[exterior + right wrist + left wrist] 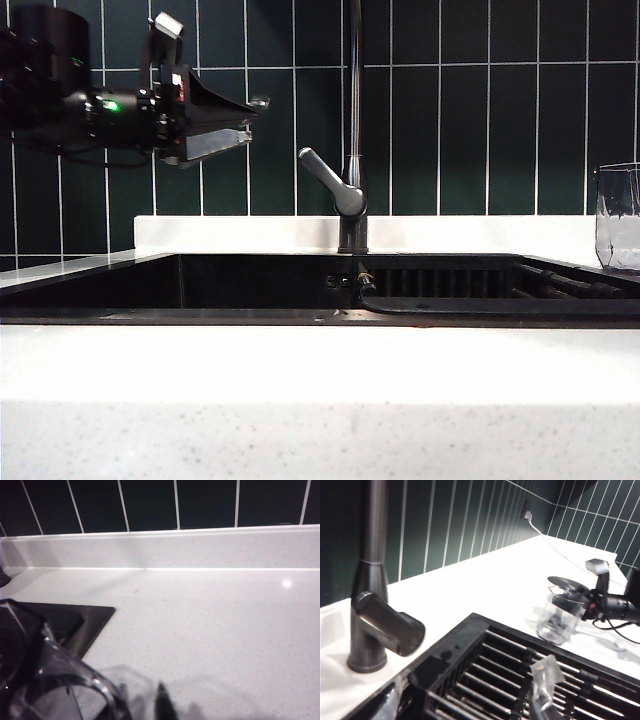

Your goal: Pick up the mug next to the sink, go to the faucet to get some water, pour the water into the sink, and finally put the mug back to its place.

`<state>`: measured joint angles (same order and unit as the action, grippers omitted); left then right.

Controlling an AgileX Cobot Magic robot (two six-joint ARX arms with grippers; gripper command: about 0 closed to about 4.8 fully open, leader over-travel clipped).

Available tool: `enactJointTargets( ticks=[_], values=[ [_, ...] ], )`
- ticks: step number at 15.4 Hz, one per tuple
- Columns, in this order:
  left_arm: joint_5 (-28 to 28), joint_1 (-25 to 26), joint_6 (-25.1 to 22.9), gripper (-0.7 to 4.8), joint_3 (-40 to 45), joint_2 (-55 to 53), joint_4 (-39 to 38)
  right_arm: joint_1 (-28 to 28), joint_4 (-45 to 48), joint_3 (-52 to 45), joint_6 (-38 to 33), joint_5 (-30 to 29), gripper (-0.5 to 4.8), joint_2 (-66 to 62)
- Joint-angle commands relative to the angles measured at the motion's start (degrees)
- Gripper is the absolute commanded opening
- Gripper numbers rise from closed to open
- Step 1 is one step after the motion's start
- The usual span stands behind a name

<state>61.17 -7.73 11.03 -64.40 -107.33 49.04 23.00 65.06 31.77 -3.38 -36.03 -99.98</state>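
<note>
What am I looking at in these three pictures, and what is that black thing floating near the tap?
This is a robot with two arms, each ending in a two-finger gripper. One picture comes from a camera facing the counter. The other two come from small cameras on the arms' wrists. Set into the white counter is a black sink with a tap behind it, and a clear glass mug stands beside the sink. The black thing is the left gripper, hanging in the air left of the tap, with its fingers open and empty. The left wrist camera looks across the sink and shows the right gripper at the mug's rim. I cannot tell whether it already grips the mug.
</note>
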Motion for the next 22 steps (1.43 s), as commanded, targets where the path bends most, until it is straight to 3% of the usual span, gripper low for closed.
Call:
enactJointTargets(
  ticks=[1, 3, 8, 10, 13, 15, 18, 22],
  values=[
    [2.1, -0.3, 1.7, 3.32, -5.7, -3.8, 0.7, 0.0, 0.7, 0.2, -0.1, -0.1, 0.42, 0.2],
    [2.1, -0.3, 2.1, 3.38, -8.9, -6.1, -0.9, 0.0, 0.9, 0.2, -0.1, -0.2, -0.05, 0.2],
    [4.1, -0.3, 2.9, 4.09, -17.6, -12.8, -5.7, -0.1, 5.0, 0.3, -6.4, -1.7, -0.05, 0.3],
    [4.2, -0.5, 2.9, 4.09, -21.0, -15.6, -6.6, -0.9, 8.9, 0.3, -10.5, -4.1, -0.05, 1.4],
    [4.4, -1.2, 2.9, 4.08, -24.9, -18.4, -8.1, -4.9, 6.3, 0.3, -10.5, -3.9, -0.05, 5.5],
    [4.4, -2.2, 2.9, 4.08, -28.1, -20.6, -8.7, -9.9, 0.4, 1.1, -10.6, -2.7, -0.05, 9.0],
    [4.7, -2.8, 2.9, 4.08, -33.3, -24.0, -11.2, -18.1, -21.7, 8.6, -9.2, -0.8, -0.05, 11.8],
    [5.6, -3.1, 2.5, 4.04, -34.9, -25.1, -11.7, -26.6, -33.4, 18.9, -7.9, 0.3, -0.05, 11.8]
  ],
)
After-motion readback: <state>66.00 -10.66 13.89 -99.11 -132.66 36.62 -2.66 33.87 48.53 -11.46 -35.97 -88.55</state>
